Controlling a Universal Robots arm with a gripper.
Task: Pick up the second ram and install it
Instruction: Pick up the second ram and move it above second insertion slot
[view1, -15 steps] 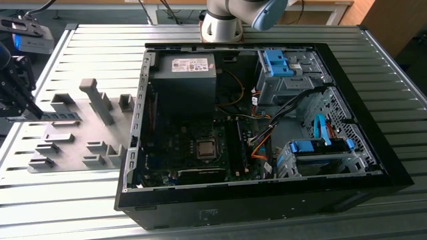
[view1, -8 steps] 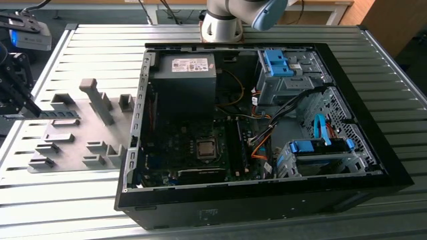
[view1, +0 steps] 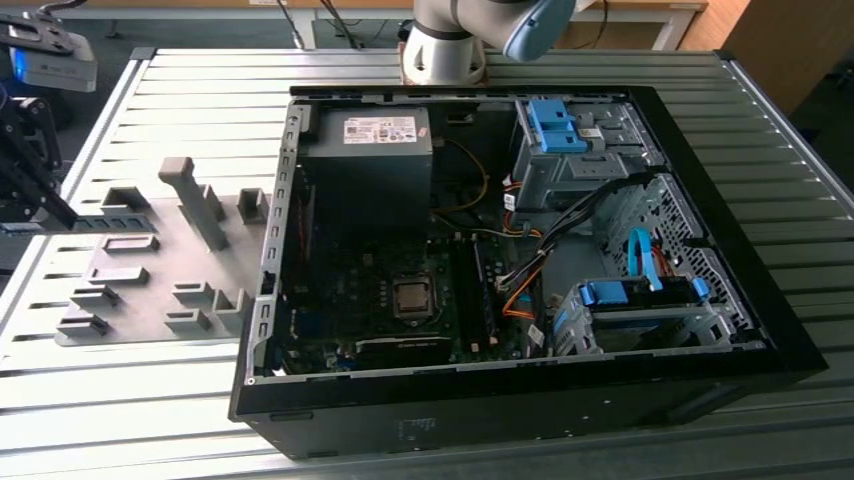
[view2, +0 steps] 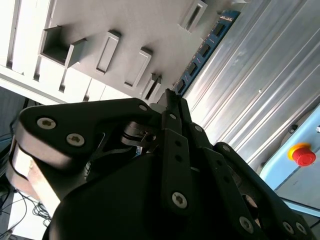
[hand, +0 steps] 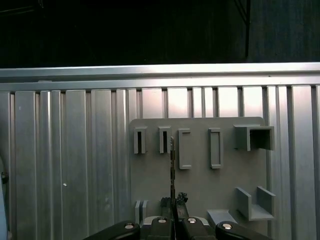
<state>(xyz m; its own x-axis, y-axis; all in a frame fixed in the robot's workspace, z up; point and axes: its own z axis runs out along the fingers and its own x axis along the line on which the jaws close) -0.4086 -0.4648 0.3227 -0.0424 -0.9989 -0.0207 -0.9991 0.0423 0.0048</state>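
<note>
Clenching the second ram (view2: 204, 50), the end effector (view2: 168, 98) apparently hangs above the grey fixture plate (hand: 200, 187)

Ribbed metal worktop (view1: 120, 400) here, long silvery slats, and bright light glares off them in pale bands. Past its far edge, toward the exterior view's right, a brown wooden panel (view1: 787, 45) stands beside a pale table frame (view1: 681, 22). In the second wrist view, 1 red push button (view2: 303, 154) sits on a pale blue box (view2: 292, 182), and loose cables (view2: 22, 212) trail over a light floor. In the first wrist view, deep shadow (hand: 150, 30) lies beyond the worktop's edge.
</note>
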